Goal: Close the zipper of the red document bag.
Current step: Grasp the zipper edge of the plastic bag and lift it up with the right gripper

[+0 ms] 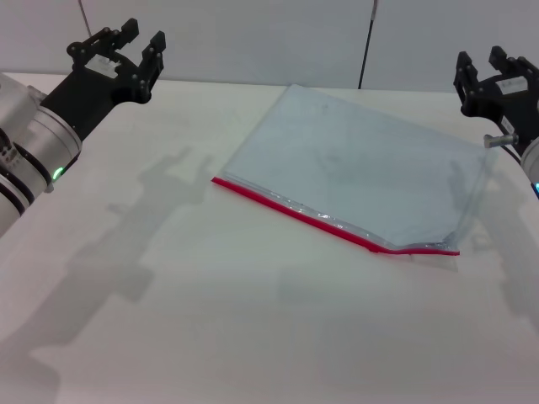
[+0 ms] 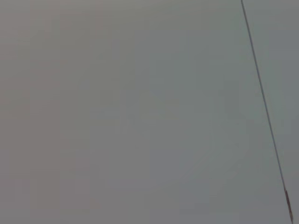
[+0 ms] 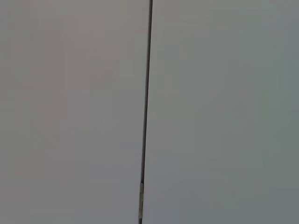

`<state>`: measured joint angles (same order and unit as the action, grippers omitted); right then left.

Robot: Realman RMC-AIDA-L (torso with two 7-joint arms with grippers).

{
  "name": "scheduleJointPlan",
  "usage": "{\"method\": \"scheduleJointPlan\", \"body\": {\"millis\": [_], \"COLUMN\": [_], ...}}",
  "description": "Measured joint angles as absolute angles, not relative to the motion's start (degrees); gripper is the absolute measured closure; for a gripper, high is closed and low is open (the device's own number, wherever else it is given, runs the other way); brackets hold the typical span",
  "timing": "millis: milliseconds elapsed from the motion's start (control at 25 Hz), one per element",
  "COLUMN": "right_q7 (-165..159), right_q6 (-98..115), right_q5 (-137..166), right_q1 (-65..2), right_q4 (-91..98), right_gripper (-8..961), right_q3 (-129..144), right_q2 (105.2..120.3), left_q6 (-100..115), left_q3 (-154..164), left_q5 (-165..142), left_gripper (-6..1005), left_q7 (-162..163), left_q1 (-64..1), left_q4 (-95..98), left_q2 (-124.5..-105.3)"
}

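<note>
I see silver ribbed arms, a green LED on the left, black left gripper (image 1: 128, 42) and black right gripper (image 1: 482, 62).

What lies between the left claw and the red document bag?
Only bare white table, crossed by the arm's shadow; nothing stands there. The head view shows the open left claw raised off to the left of the red document bag.

A: Bright, even light from above. On the white table (image 1: 210, 320) both arms throw soft grey shadows with blurred edges, toward the near side.

B: Any glare?

A: Small glints along the clear seam beside the zipper (image 1: 328, 220), nothing blown out. The head view is fairly sharp throughout.

B: And the wrist views?

A: Flat, dull grey wall (image 2: 140, 112), featureless apart from one thin dark seam line (image 3: 145, 102) in each; focus is hard to judge.
</note>
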<state>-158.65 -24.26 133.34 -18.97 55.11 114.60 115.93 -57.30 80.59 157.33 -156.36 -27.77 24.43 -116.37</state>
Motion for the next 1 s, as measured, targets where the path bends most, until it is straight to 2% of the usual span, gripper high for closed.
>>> {"method": "scheduleJointPlan", "body": {"millis": [520, 800, 1000], "right_q7": [-156.9, -151.0, -145.5], "right_q6": [-22.8, -3.9, 13.8], "right_q5": [136.9, 142.8, 146.9], "right_q1": [-16.6, -8.8, -5.9], "right_q4": [57.7, 72.7, 83.9], "right_gripper": [522, 509, 491], "right_q3": [114.6, 110.9, 108.9], "right_q2": [115.74, 115.53, 115.7], "left_q6": [-61.2, -57.7, -55.6], "left_q3": [81.0, 81.2, 81.2], "left_q5": [164.4, 163.2, 162.7], "left_gripper": [605, 605, 604], "left_q7": [-160.2, -156.5, -156.3], "left_q1": [-25.7, -26.4, -26.7], "left_q4": [24.4, 24.2, 24.3], "left_q2": [-116.58, -116.12, -115.95]}}
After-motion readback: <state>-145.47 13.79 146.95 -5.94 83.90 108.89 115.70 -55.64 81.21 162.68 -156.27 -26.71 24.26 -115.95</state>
